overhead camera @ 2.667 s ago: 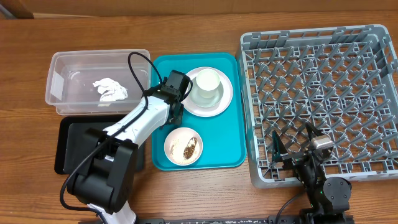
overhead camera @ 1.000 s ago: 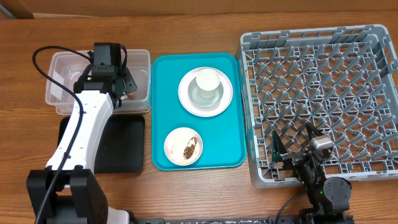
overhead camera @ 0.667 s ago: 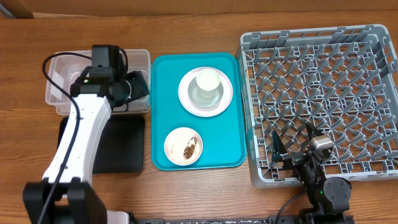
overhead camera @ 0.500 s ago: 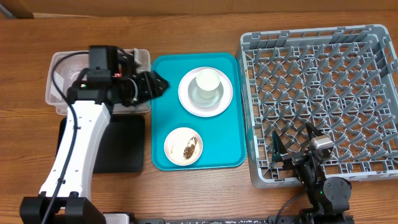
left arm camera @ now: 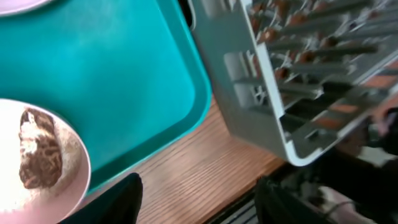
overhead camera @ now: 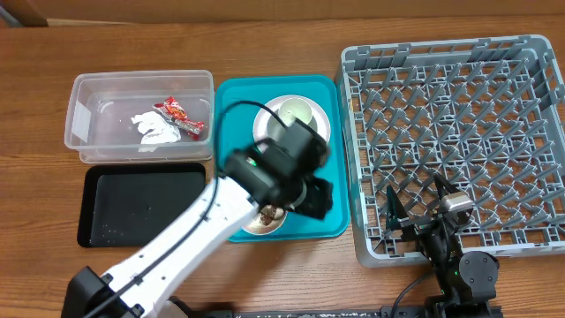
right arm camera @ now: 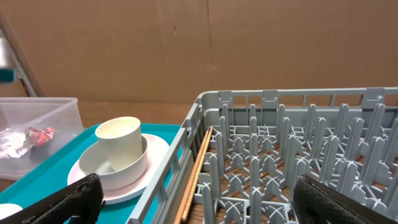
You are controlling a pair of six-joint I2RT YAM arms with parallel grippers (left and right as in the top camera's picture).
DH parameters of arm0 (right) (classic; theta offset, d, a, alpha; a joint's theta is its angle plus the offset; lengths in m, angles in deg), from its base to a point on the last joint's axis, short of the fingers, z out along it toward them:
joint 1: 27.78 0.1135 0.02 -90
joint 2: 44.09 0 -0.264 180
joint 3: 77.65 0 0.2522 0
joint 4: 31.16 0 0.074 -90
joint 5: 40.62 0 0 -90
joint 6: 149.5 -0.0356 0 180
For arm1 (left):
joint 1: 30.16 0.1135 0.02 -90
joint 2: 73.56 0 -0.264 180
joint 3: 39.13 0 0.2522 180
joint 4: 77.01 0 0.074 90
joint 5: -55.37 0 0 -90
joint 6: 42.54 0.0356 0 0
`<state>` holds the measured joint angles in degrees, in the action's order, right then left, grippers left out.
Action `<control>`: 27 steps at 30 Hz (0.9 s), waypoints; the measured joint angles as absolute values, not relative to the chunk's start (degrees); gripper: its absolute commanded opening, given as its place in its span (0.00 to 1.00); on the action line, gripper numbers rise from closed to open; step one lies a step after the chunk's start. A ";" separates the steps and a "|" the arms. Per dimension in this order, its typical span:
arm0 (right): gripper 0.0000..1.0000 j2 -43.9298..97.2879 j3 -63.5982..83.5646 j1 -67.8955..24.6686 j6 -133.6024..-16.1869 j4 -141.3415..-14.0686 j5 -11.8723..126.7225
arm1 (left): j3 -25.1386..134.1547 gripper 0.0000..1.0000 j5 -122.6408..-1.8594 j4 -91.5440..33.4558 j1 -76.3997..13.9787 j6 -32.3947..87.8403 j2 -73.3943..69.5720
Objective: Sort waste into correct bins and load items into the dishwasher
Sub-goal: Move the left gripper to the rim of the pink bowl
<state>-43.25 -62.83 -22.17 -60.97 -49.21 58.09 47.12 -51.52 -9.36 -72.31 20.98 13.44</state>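
Your right gripper sits wide open and empty at the near edge of the grey lattice plastic dish rack. Your left gripper hangs part-open, holding nothing, over the near right corner of the teal plastic serving tray. It is beside the small pale round bowl of brown scraps. Pinch the bowl's rim and carry it level to the shallow black plastic tray.

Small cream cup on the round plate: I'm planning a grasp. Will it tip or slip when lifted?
The small cream round cup looks smooth and rigid, so probably slippery. It stands inside a wider pale cup, so a push may rock or tip it.
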 measured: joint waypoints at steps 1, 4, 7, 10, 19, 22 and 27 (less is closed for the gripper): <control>1.00 -43.25 -62.83 -22.19 -60.95 -49.24 58.09 | 47.12 0.66 -48.70 -8.95 -74.21 19.87 13.44; 1.00 -43.25 -62.83 -22.17 -60.95 -49.21 58.07 | 47.12 0.84 -41.53 -8.07 -78.04 16.52 13.44; 1.00 -43.25 -62.83 -22.17 -60.97 -49.21 58.07 | 47.10 1.00 -35.15 -6.02 -80.99 11.52 13.44; 1.00 -43.25 -62.83 -22.17 -60.97 -49.24 58.07 | 46.97 1.00 -32.44 -6.00 -81.56 8.65 13.44; 1.00 -43.25 -62.83 -22.17 -60.99 -49.21 58.09 | 46.60 0.04 -30.01 -6.15 -81.58 6.90 13.44; 1.00 -43.25 -62.86 -22.19 -60.97 -49.21 58.07 | 45.46 0.04 -29.62 -7.72 -81.58 5.99 13.44; 1.00 -43.25 -62.83 -22.17 -60.97 -49.21 58.09 | 41.81 0.04 -29.20 -10.50 -81.58 4.08 13.44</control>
<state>-43.25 -62.83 -22.17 -60.97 -49.21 58.09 41.81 -29.20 -10.50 -81.58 4.08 13.44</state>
